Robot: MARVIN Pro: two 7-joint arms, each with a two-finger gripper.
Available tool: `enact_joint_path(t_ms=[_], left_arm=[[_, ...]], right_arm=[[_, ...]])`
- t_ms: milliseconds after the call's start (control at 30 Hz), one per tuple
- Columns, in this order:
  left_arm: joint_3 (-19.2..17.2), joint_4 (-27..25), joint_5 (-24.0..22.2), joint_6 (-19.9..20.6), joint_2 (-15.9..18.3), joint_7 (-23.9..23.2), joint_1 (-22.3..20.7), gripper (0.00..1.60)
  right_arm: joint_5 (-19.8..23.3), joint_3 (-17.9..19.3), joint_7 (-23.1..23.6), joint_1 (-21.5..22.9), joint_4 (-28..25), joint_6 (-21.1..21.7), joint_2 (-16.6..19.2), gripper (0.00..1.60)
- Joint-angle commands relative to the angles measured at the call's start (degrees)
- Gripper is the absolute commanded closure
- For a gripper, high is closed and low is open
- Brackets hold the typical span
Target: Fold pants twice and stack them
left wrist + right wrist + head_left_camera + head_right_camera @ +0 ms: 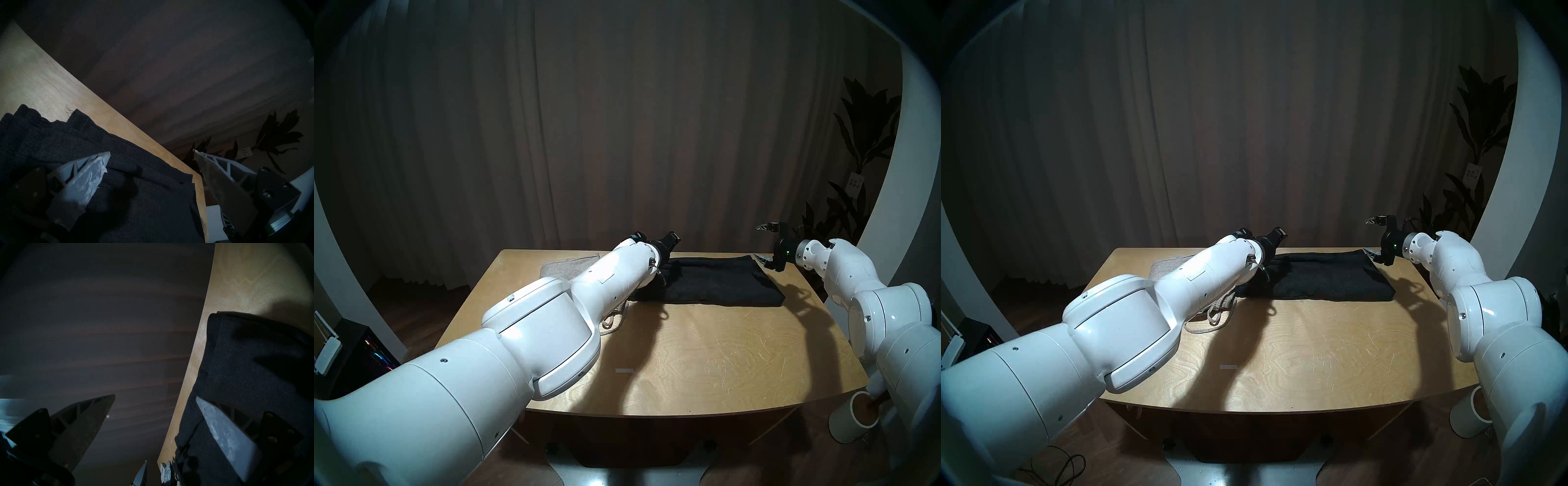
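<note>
The black pants (711, 281) lie folded in a long flat rectangle along the far side of the wooden table (704, 356). My left gripper (151, 151) hovers open over their left end, one finger above the cloth and the other past the table's far edge. At the right far corner my right gripper (760, 244) is open too, with its lower finger (226, 433) just over the black pants (254, 361) and nothing gripped. The light grey pants (565, 268) lie at the far left, mostly hidden under my left arm, their pale cord (612, 322) trailing on the table.
A dark curtain hangs right behind the table's far edge. A potted plant (863, 135) stands at the back right. On the floor at the front right is a white cylindrical bin (857, 421), and a dark box (358, 353) sits at the left. A small white label (624, 370) is on the table.
</note>
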Motion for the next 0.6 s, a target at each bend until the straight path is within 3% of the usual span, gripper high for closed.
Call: enact_joint_path(t_ms=[0, 567], left_arm=[[1.4, -1.7, 1.5, 0.5, 1.3, -3.6, 0.1, 0.0], [0.3, -0.8, 2.1, -1.3, 8.9, -5.4, -1.5, 0.0]], right_arm=[[1.6, 1.5, 2.3, 0.5, -1.7, 4.3, 5.0, 0.0], [3.0, 3.6, 2.8, -3.2, 0.7, 4.3, 8.8, 0.0]])
